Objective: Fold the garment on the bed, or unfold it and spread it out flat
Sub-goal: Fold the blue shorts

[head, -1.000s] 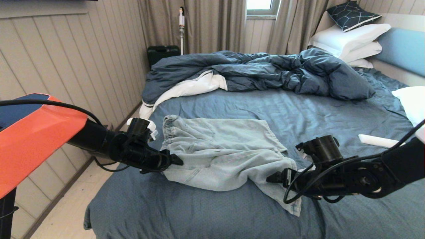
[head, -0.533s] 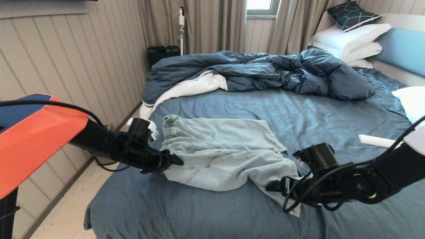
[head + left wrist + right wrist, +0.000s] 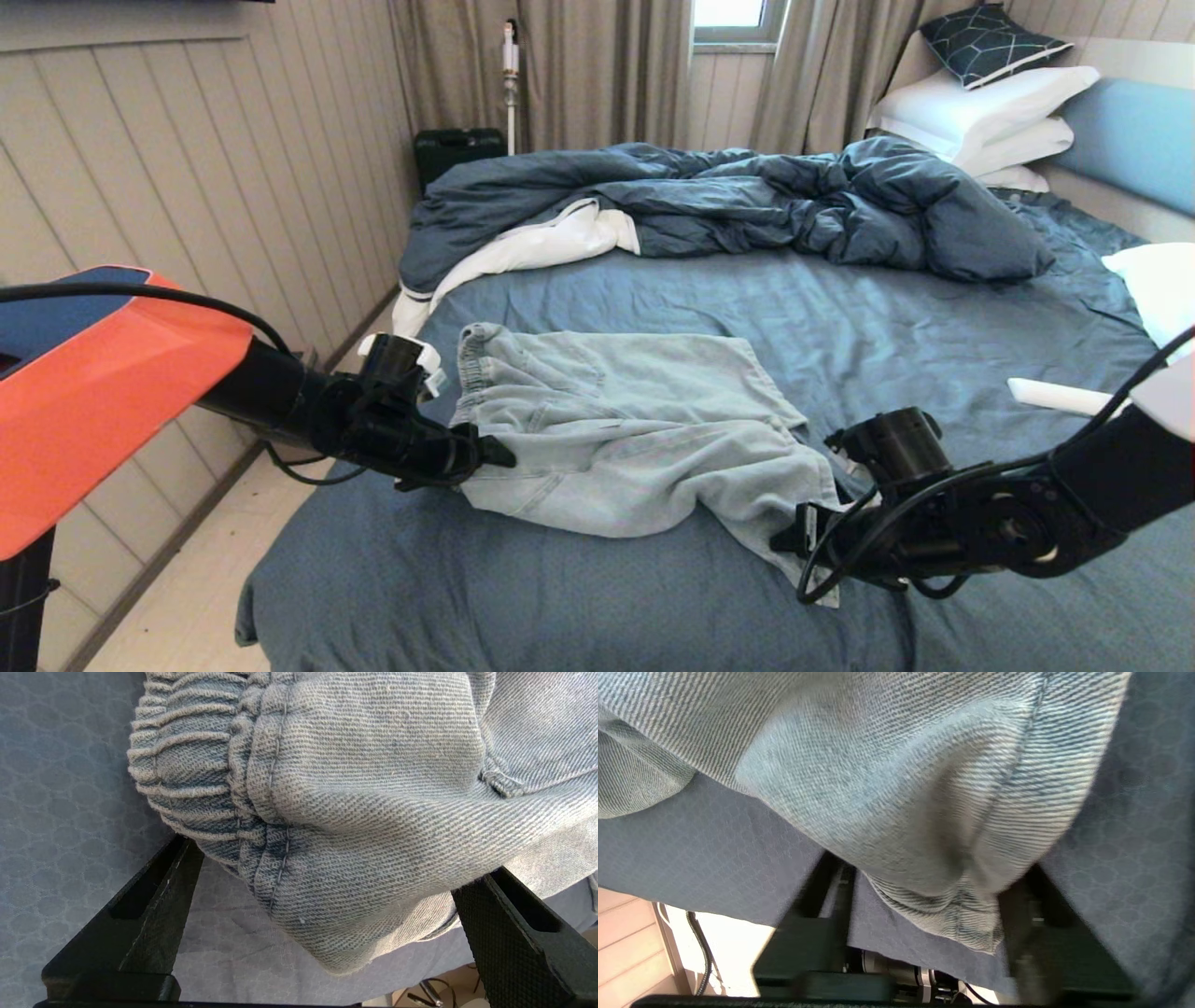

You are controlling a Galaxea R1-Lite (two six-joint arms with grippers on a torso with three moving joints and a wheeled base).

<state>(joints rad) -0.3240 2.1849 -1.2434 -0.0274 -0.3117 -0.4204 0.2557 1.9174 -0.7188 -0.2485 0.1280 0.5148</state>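
Note:
The pale blue denim-look shorts, the garment (image 3: 616, 439), lie rumpled on the near half of the bed (image 3: 653, 308). Their gathered waistband points left and one leg trails toward the near right. My left gripper (image 3: 499, 455) is at the waistband's near corner. In the left wrist view it (image 3: 336, 858) stands open, with that corner of the garment (image 3: 355, 788) bulging between the fingers. My right gripper (image 3: 780, 541) is at the trailing leg hem. It (image 3: 927, 872) is open too, with a fold of the garment (image 3: 901, 765) hanging between the fingers. The drawstring is hidden.
A rumpled dark blue duvet (image 3: 747, 201) with white lining fills the far half of the bed. White pillows (image 3: 980, 112) are stacked by the light blue headboard (image 3: 1134, 140). Another pillow (image 3: 1158, 289) and a white object (image 3: 1055, 397) lie at the right. The floor (image 3: 215, 579) drops off at the left.
My right gripper has moved nearer and lower along the trailing leg, toward the hem. The left gripper and the waistband have stayed put.

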